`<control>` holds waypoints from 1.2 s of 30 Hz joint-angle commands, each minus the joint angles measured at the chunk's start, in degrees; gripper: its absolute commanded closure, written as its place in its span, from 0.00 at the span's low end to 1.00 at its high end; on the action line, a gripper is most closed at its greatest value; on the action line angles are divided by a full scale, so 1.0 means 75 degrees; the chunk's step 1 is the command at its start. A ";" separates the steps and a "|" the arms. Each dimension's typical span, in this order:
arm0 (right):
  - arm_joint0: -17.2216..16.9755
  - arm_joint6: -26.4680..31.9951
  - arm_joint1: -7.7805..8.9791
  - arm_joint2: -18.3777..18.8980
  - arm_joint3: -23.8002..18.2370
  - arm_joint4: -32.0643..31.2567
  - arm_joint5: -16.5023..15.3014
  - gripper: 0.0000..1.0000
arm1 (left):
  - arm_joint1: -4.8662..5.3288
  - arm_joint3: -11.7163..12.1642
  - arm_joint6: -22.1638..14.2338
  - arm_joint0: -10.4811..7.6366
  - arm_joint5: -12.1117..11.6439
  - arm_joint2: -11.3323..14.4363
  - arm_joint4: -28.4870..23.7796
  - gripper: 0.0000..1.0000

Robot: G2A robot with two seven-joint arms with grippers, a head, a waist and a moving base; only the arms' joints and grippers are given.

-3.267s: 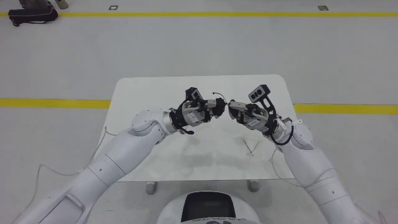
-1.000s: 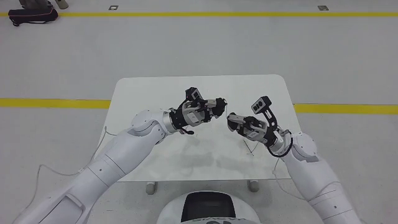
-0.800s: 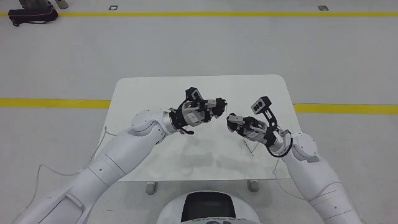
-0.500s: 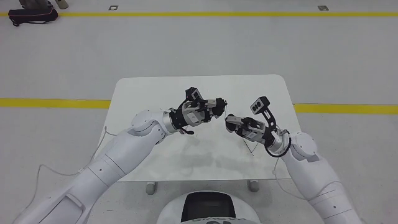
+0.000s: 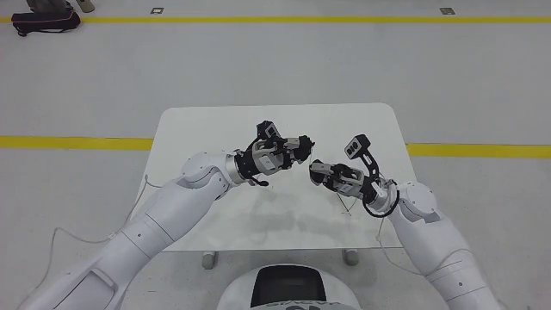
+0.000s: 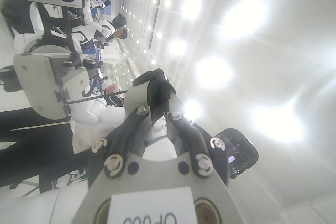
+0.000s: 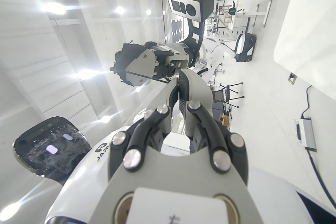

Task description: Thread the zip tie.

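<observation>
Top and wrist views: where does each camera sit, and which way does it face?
Top view: above the arms, looking down at the table, left gripper facing right gripper.
Left wrist view: behind the left gripper, facing the right gripper and ceiling lights.
Right wrist view: behind the right gripper, facing the left gripper.
Both wrist views share the zip tie.

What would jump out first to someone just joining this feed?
Both arms hang over the white table, with the left gripper and right gripper tip to tip and nearly touching. A thin black zip tie stretches between them, with each gripper shut on one end.
</observation>
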 commanded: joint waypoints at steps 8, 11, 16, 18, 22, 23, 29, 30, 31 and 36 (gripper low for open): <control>0.0118 0.0026 -0.0004 -0.0058 0.0188 -0.0081 -0.0027 1.00 | 0.0000 0.0000 0.0000 0.0000 0.0000 0.0000 0.0000 1.00; 0.0145 0.0025 -0.0005 -0.0066 0.0267 -0.0098 -0.0041 1.00 | 0.0000 0.0000 0.0000 0.0000 0.0000 0.0000 0.0000 1.00; 0.0129 -0.0021 0.0006 -0.0005 0.0427 -0.0083 -0.0091 1.00 | 0.0000 0.0000 0.0000 0.0000 0.0000 0.0000 0.0000 1.00; 0.0102 -0.0069 0.0012 0.0056 0.0477 -0.0027 -0.0132 1.00 | 0.0000 0.0000 0.0000 0.0000 0.0000 0.0000 0.0000 1.00; 0.0061 -0.0253 0.0012 0.0227 0.0472 0.0207 -0.0370 0.00 | 0.0000 0.0000 0.0000 0.0000 0.0000 0.0000 0.0000 1.00; 0.0061 -0.0253 0.0012 0.0227 0.0472 0.0207 -0.0370 0.00 | 0.0000 0.0000 0.0000 0.0000 0.0000 0.0000 0.0000 1.00; 0.0061 -0.0253 0.0012 0.0227 0.0472 0.0207 -0.0370 0.00 | 0.0000 0.0000 0.0000 0.0000 0.0000 0.0000 0.0000 1.00; 0.0061 -0.0253 0.0012 0.0227 0.0472 0.0207 -0.0370 0.00 | 0.0000 0.0000 0.0000 0.0000 0.0000 0.0000 0.0000 1.00; 0.0061 -0.0253 0.0012 0.0227 0.0472 0.0207 -0.0370 0.00 | 0.0000 0.0000 0.0000 0.0000 0.0000 0.0000 0.0000 1.00; -0.0006 -0.0473 0.0057 0.0515 0.0242 -0.0123 -0.0819 0.00 | -0.0018 -0.0136 0.0419 0.0260 0.0174 -0.0116 -0.0341 1.00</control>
